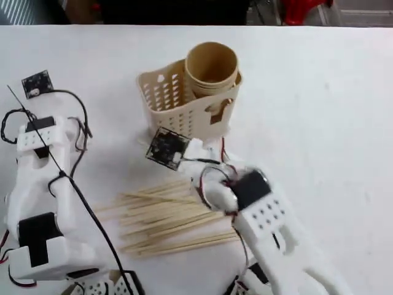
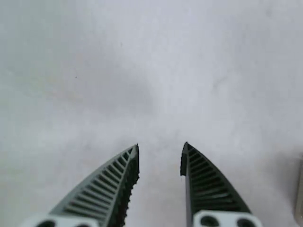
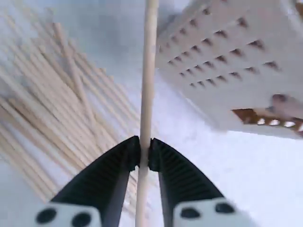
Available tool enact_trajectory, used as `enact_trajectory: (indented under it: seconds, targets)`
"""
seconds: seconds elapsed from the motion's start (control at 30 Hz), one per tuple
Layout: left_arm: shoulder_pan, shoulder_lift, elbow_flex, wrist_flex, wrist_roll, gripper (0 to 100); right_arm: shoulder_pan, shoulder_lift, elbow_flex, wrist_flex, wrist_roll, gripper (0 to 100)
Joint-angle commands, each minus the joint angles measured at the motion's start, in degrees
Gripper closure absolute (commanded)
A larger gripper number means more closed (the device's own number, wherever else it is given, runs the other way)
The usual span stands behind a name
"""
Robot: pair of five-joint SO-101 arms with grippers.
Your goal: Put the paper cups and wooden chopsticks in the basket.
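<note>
Wooden chopstick [image 3: 149, 71] pinched in right tool [image 3: 145, 147] runs along its jaws, beside the basket [image 3: 227, 61]; left tool [image 2: 160, 152] gapes empty.

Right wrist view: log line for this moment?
right claw: shut on chopstick; left claw: open, empty; cups: in basket; chopstick pile: on table

Beige perforated plastic basket [image 1: 163, 98], stacked brown paper cups [image 1: 212, 64] filling one end, other end open, pale wooden chopsticks [image 1: 159, 221] strewn nearby, white table [image 1: 325, 110] free alongside.
</note>
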Motion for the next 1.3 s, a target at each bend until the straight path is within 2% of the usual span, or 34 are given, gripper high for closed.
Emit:
enact_trajectory:
  seconds: [0.0,0.17,0.3,0.43,0.63,0.97,1.1,1.17,1.27]
  targets:
    - [0.84,-0.4,-0.35,-1.23,0.53,83,2.33,-9.36,-5.98,-0.66,-8.88,98.1]
    - [0.84,-0.4,-0.35,-1.32,0.53,83,2.86,-10.15,-19.25,-4.53,-19.78,98.1]
    - [0.66,-0.4,-0.35,-1.32,0.53,83,2.59,-4.7,-22.07,-22.46,-29.71,98.1]
    - [0.57,-0.4,-0.35,-1.32,0.53,83,2.51,4.26,-22.15,-38.64,-30.51,98.1]
    - [0.66,-0.4,-0.35,-1.23,0.53,83,3.12,16.48,-21.8,-50.15,-30.95,98.1]
    - [0.66,-0.4,-0.35,-1.23,0.53,83,4.35,25.54,-21.8,-51.74,-31.03,98.1]
    - [0.66,-0.4,-0.35,-1.23,0.53,83,4.35,25.98,-22.07,-48.04,-30.95,97.8]
    - [0.75,-0.4,-0.35,-1.23,0.53,83,4.35,24.92,-21.98,-46.02,-30.95,94.1]
    - [0.84,-0.4,-0.35,-1.32,0.53,83,4.09,23.6,-21.8,-44.18,-32.18,83.4]
